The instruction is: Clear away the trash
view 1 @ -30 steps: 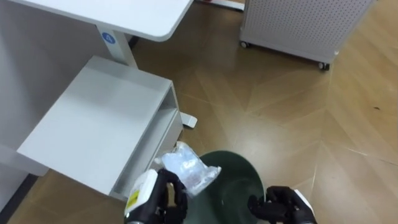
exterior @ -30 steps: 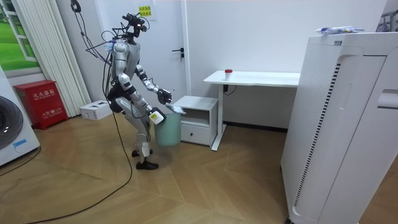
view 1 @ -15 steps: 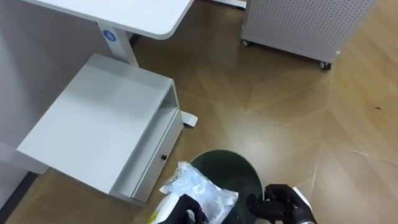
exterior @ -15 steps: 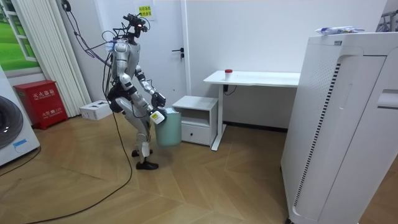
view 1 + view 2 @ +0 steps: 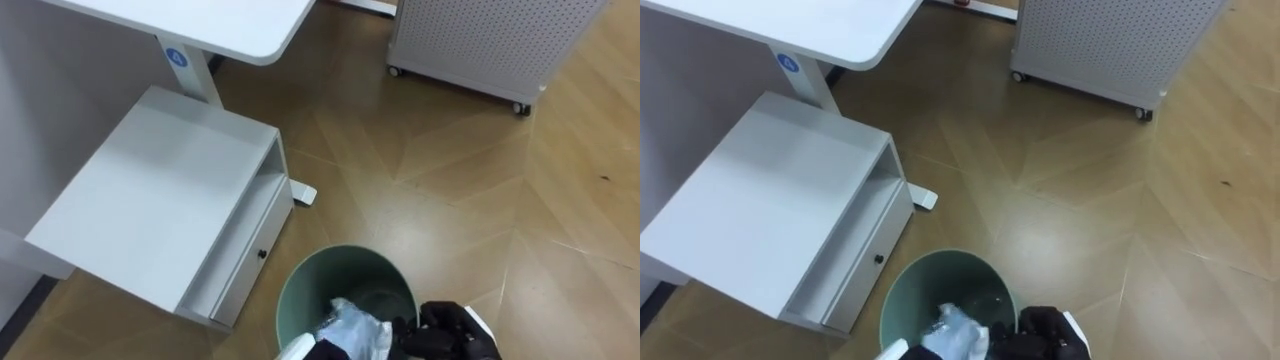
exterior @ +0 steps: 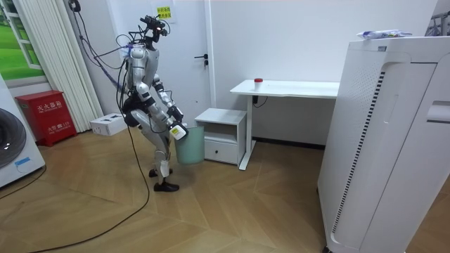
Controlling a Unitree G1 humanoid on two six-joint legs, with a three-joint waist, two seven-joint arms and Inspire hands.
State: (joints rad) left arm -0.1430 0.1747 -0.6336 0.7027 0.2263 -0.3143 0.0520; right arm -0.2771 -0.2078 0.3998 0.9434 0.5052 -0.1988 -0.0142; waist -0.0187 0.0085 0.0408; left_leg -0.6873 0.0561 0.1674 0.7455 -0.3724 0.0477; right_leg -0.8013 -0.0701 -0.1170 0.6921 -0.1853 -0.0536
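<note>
Since a second ago the crumpled clear plastic bag (image 5: 352, 322) has come down from beside the low white cabinet (image 5: 150, 200) to the mouth of the round green plastic bin (image 5: 340, 262). By that, the pick looks done and only the release is left, as the bag sits within the rim, not yet at the bottom. It looks light, wrinkled and glossy. The left hand (image 5: 325, 350) is at the bag's near edge; whether its fingers clasp it I cannot tell. The right hand (image 5: 445, 335) is curled and grips the bin's rim.
</note>
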